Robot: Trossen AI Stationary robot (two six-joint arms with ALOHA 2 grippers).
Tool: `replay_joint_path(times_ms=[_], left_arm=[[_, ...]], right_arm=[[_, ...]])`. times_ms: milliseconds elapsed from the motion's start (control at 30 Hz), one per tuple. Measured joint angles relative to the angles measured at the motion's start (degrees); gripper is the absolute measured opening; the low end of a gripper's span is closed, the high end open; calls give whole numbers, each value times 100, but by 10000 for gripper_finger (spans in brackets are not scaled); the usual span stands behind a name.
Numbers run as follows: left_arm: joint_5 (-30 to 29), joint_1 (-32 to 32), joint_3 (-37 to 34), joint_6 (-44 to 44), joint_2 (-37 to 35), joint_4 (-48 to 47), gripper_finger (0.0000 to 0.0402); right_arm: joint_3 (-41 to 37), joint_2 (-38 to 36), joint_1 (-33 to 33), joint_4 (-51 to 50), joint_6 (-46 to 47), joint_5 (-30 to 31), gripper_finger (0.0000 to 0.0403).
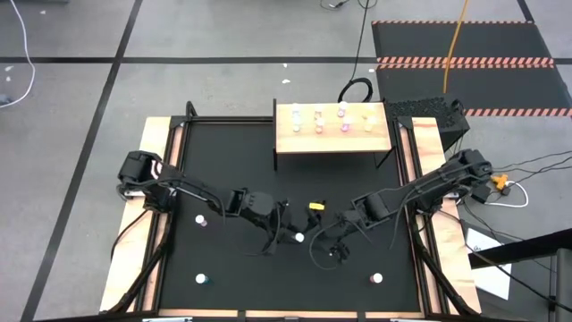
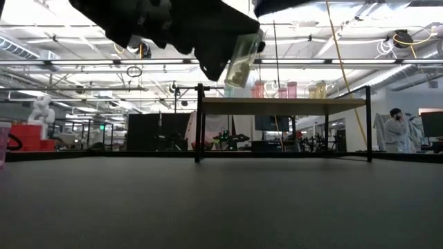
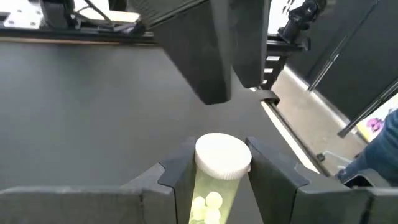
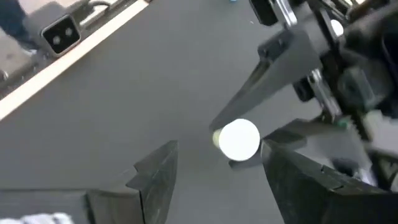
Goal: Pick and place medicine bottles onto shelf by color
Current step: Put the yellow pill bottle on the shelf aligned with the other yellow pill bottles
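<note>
A medicine bottle (image 3: 214,186) with a white cap and a yellowish body holding pale pills sits between the fingers of my left gripper (image 1: 290,234), above the middle of the black table. My right gripper (image 4: 219,148) stands open just beyond the bottle's cap (image 4: 239,138), fingers on either side of it without touching. The light-wood shelf (image 1: 290,143) stands at the table's far edge on thin black legs, with several pink and yellow bottles (image 1: 343,127) upright on it. My left gripper pinches the bottle's clear body just below the cap (image 3: 208,183) between its two fingers. The bottle lies across the fingers, cap pointing up. It hangs tilted (image 2: 242,59), clear of the table.
Three loose bottles stand on the table: a pink one (image 1: 200,220) at the left, one (image 1: 202,279) near the front left and one (image 1: 376,279) near the front right. A small yellow thing (image 1: 315,207) lies just beyond the grippers. Pale wooden strips (image 1: 152,197) edge the table.
</note>
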Motion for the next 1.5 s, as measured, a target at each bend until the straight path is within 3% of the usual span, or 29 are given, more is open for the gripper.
replay_joint_path(times_ms=[200,367,800,933,1500], left_arm=[[-19,24,-2,-726,232,8,139],[-11,37,2,-760,264,110,140],[4,46,-7,-1050,281,174,140],[-30,47,-7,-1065,281,148,140],[-1200,-275,0,-322,279,-1060,140]], right_arm=[[0,115,-143,-35,-668,-31,227],[0,403,-294,108,-1228,-621,227],[-2,776,-392,574,-1971,-586,226],[-2,770,-417,573,-1938,-594,226],[-7,491,-229,41,-631,-266,226]])
